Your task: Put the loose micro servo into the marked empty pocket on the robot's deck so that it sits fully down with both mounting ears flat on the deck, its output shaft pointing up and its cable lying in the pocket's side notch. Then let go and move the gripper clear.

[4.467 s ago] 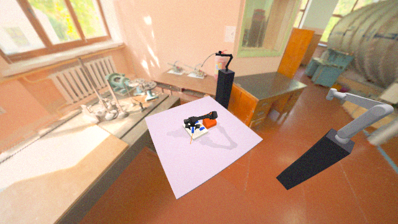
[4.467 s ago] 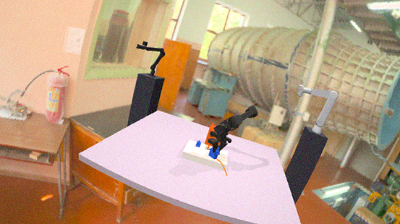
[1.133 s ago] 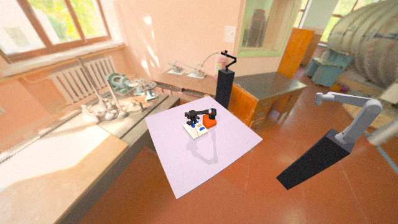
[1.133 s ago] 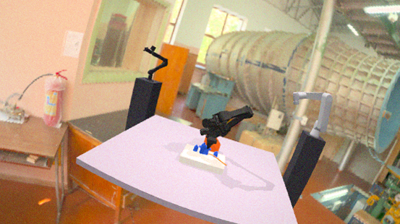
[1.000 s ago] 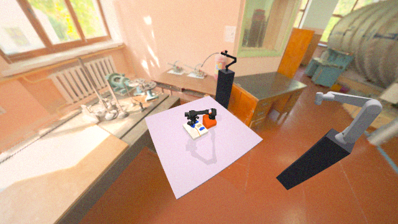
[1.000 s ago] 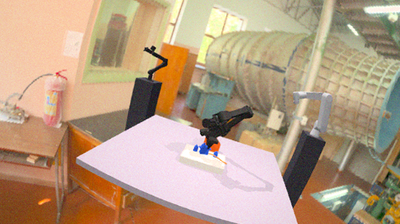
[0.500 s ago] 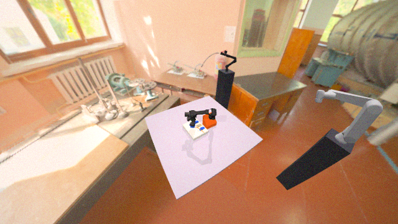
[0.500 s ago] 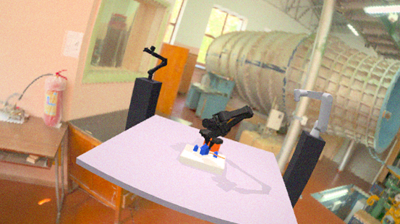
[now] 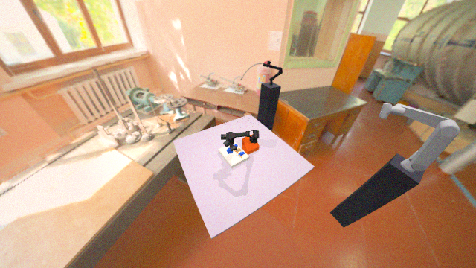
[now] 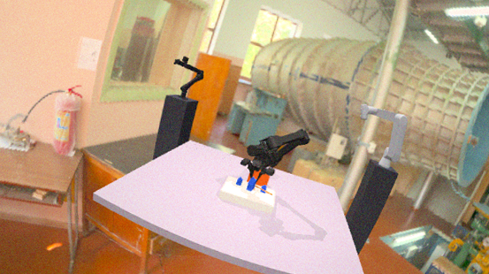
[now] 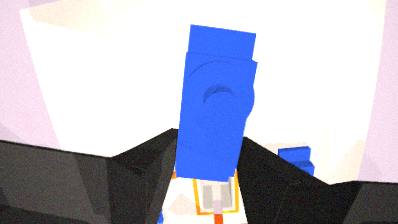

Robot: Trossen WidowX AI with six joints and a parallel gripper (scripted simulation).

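My gripper (image 9: 233, 148) (image 10: 253, 176) (image 11: 207, 140) is shut on the blue loose micro servo (image 9: 229, 150) (image 10: 251, 185) (image 11: 214, 120). The servo's round output boss faces the wrist camera. It is over the white deck (image 9: 234, 161) (image 10: 243, 200) (image 11: 115, 90) and appears raised above it. In the wrist view the yellow-outlined pocket (image 11: 207, 196) shows beyond the servo's lower end, between the fingers, partly hidden. An orange cable (image 10: 265, 191) (image 11: 218, 219) shows near it; its full run is hidden. The exact gap under the servo cannot be told.
Two other blue servos sit on the deck, one to the right in the wrist view (image 11: 296, 161) and one at the lower edge (image 11: 160, 218). An orange-red block (image 9: 250, 146) (image 10: 263, 179) stands beside the deck on the pale table (image 9: 260, 179) (image 10: 168, 201).
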